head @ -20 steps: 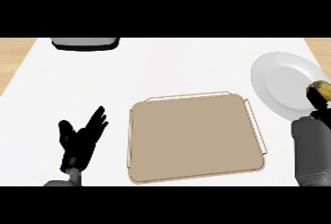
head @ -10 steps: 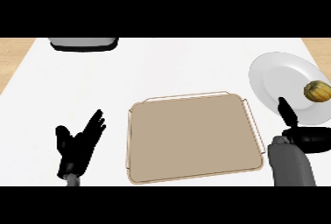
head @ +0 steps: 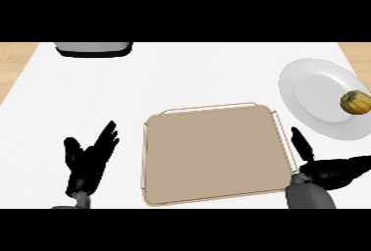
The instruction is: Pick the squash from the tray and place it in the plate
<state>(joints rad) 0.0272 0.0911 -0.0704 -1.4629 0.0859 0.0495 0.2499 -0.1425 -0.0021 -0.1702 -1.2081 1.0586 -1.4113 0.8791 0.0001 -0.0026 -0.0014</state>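
Since the squash went onto the plate a moment back, right arm pulled away and down; task reads as effectively done, only retreat left.

White counter top (head: 188,73): broad, pale, wooden edges at far left and right.

Tan rectangular tray with thin raised rim (head: 214,153): centre of view, nothing in it. Unmoved over the last second.

White round plate (head: 319,93): right of tray, close to the tray's corner, partly cut by the view's edge. Holds the one item.

Dark grey rounded object (head: 92,47): top left, half cut off, kind not clear.

Left hand (head: 88,159): lower left, beside the tray's left rim, fingers straight and spread, pointing up, nothing in them. Resting; barely shifted from a second ago.

Right hand (head: 330,171): lower right, just off the tray's right rim, below the plate. Was up over the plate with the squash a second ago; now withdrawn and clear of it. Fingers loosely extended, one pointing up, nothing held.

Small yellow-green ribbed squash (head: 355,102): sitting on the plate's right side, near the edge of view, free of any hand. Appears settled, same spot as half a second back.
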